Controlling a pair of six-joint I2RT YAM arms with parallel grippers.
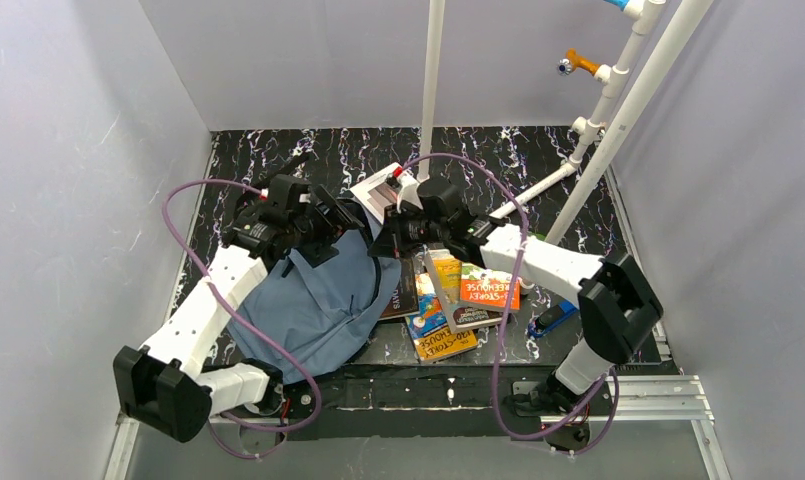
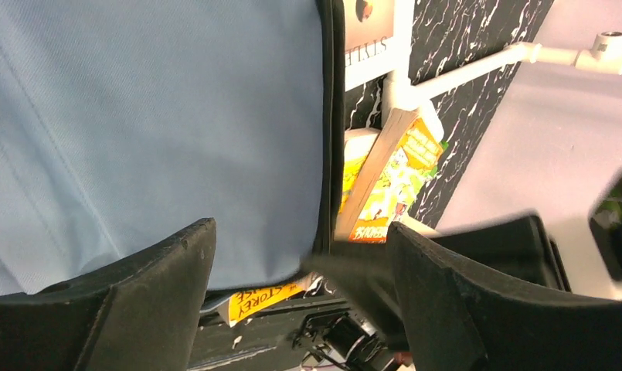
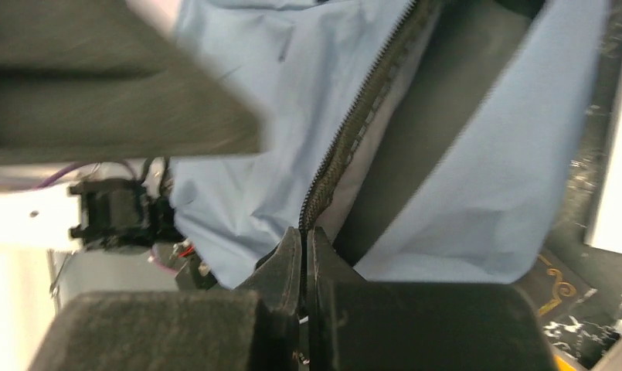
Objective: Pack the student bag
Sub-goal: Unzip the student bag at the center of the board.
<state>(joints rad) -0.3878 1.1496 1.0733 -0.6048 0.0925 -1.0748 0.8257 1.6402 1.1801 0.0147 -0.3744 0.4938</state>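
Right pincer (image 3: pixel 304 236), rumpled slate-blue student bag (image 3: pixel 485 154)

Several books (image 1: pixel 448 322) lie overlapping on the black marbled table (image 1: pixel 538 160), a small blue object (image 1: pixel 553 319) just right of them, white pipes (image 1: pixel 618 110) standing behind.

Orange book (image 1: pixel 489 287), right on table: "-STOREY …REEHOUSE". Yellow book (image 2: pixel 265 297) sticking out under student bag (image 2: pixel 137 116): "STOREY". White book (image 2: pixel 367 46), far side: "STYL…", rest cut off. Other covers mostly unreadable.
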